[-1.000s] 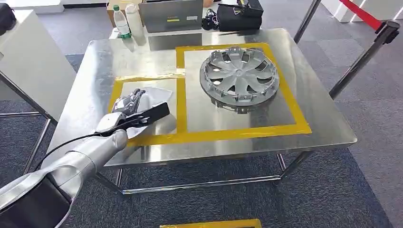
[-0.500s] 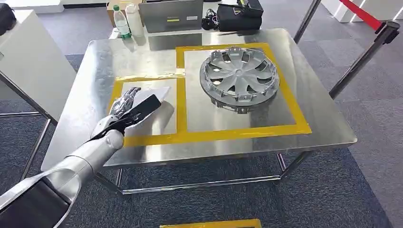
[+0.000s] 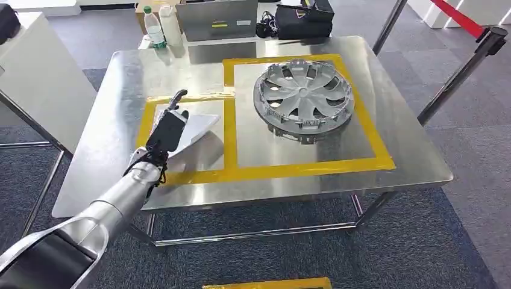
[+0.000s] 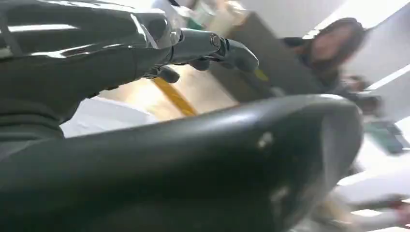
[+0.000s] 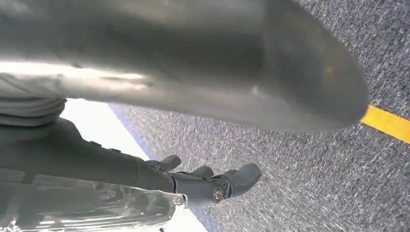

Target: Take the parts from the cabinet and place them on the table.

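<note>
Over small taped square on counter (image 3: pixel 108 162): left hand (image 3: pixel 166 131) above white part (image 3: pixel 196 127), fingers extended, nothing gripped. Lift straight clear, avoid dragging part. Right hand (image 5: pixel 193 183) hangs near floor, fingers loosely apart, empty. Hubcap (image 3: pixel 303 98) in large square.

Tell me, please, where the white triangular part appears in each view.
Head view: the white triangular part lies inside the small yellow-taped square on the table's left side, partly under the left robot hand.
Left wrist view: it is the pale, blurred patch seen between the hand's thumb and fingers.
Right wrist view: not in it; this view looks at grey carpet.
Shared landmark: the yellow tape beside the part, in the head and left wrist views.
</note>
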